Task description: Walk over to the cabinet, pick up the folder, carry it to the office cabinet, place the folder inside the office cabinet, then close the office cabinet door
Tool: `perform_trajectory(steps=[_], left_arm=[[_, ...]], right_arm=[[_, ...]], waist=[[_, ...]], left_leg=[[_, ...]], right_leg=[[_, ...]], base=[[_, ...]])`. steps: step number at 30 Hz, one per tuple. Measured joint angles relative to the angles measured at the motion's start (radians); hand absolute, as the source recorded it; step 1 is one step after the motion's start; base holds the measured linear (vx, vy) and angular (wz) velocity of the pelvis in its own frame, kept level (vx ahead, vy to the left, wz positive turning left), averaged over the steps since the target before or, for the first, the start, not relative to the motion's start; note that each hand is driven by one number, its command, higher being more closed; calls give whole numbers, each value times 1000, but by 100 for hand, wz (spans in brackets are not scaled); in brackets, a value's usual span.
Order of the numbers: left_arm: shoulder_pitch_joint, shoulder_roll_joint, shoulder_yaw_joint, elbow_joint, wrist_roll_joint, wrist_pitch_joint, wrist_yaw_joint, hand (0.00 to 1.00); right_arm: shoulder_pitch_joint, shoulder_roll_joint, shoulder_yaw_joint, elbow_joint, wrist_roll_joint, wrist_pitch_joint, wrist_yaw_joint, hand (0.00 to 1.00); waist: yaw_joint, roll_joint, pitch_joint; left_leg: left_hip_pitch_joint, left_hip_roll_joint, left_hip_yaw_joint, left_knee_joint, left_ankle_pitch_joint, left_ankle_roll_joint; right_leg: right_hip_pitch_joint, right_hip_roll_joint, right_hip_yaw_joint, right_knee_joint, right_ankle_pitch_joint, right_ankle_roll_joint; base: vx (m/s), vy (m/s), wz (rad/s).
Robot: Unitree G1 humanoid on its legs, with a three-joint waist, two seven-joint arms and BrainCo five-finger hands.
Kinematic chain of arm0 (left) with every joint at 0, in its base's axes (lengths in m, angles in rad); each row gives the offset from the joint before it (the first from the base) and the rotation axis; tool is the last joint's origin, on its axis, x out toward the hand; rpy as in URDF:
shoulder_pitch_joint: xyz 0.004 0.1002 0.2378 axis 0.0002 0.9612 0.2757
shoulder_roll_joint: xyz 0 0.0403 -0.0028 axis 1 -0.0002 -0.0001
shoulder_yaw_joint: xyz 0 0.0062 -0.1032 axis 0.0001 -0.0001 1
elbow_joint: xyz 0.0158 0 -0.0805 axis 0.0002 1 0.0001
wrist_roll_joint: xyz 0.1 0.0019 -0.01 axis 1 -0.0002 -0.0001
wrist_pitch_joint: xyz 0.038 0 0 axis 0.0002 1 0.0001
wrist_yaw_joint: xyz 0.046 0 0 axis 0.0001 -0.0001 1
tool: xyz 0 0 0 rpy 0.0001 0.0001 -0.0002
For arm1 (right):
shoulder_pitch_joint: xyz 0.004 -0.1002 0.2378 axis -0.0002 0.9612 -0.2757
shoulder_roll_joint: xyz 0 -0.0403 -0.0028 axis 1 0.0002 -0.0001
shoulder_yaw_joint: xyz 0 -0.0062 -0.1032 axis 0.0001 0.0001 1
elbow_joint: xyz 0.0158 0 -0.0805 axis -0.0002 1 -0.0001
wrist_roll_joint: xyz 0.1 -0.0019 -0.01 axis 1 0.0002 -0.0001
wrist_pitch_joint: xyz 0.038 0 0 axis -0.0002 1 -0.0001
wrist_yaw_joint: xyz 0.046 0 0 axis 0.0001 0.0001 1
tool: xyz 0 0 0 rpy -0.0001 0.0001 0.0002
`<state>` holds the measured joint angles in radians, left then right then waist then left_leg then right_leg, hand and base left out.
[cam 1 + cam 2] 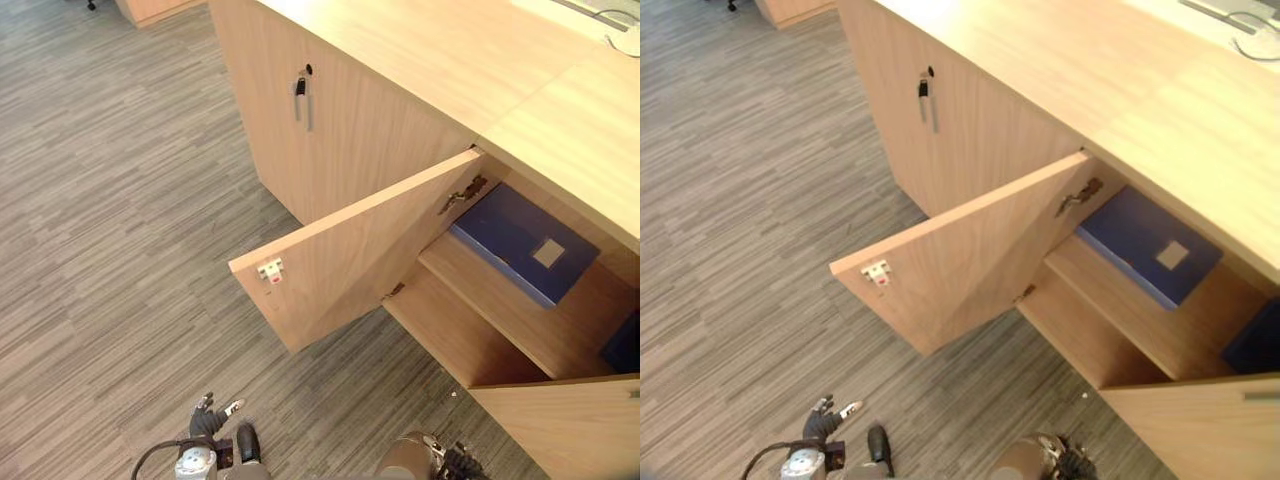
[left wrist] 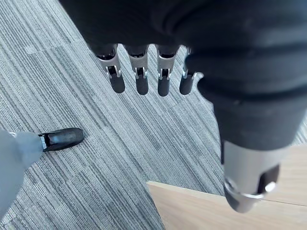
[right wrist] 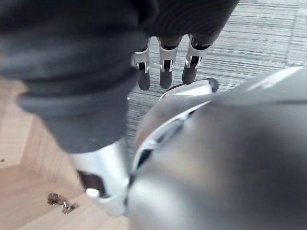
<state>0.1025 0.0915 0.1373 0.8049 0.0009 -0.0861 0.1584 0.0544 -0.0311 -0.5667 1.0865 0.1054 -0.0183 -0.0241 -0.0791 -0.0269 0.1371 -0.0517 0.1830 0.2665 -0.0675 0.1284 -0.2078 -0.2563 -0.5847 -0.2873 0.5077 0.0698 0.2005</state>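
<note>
Office cabinet sits far right. Its left door is swung wide open over the carpet. Blue folder lies flat on the upper shelf inside, just right of the door hinge. Both hands are low and near, well apart from the folder. Left hand: fingers straight, holding nothing. Right hand: same, straight and empty.

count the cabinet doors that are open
1. The left door swings out over the carpet beside the shelf holding the blue folder; the right door is shut at the lower right, cut off by the frame. Others may lie out of view.
</note>
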Motion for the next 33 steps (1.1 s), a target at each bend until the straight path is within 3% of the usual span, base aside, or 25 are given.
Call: perform_trajectory(steps=[5,11,13,17,25,33], left_arm=[[-25,-2,-1,-33,6,1,-2,0],[-127,39,-44,-162,25,2,6,0],[-184,57,-75,-207,48,2,10,0],[-257,54,-68,-205,55,9,28,0],[-339,134,-82,-164,93,26,47,0],[-373,189,-136,-185,121,66,82,0]], right_arm=[[19,-24,22,21,-4,5,21,0],[28,-29,74,37,48,5,24,0],[31,-30,89,38,69,5,24,0],[42,-35,94,39,71,4,35,0],[92,-24,98,60,67,7,43,0],[97,-21,94,80,56,7,45,0]], waist=[[-10,44,-33],[-23,42,-34],[-32,41,-35],[-45,51,-39],[-51,13,-66],[-46,6,-72]], left_leg=[[7,48,10,-17,14,-10],[15,73,28,-18,30,-23],[12,79,38,-19,44,-31],[15,114,45,-24,61,-41],[17,139,60,-25,69,-50],[18,142,62,-20,71,-50]], right_leg=[[40,71,-13,-92,-1,1],[73,113,-20,-191,-24,31],[84,126,-20,-225,-59,52],[77,163,-10,-224,-115,53],[63,194,16,-230,-117,41],[75,204,18,-249,-97,39]], base=[[70,-40,-14],[1,-95,-18],[-65,-148,-20],[-100,-127,-15],[-57,-34,-7],[34,-7,-1]])
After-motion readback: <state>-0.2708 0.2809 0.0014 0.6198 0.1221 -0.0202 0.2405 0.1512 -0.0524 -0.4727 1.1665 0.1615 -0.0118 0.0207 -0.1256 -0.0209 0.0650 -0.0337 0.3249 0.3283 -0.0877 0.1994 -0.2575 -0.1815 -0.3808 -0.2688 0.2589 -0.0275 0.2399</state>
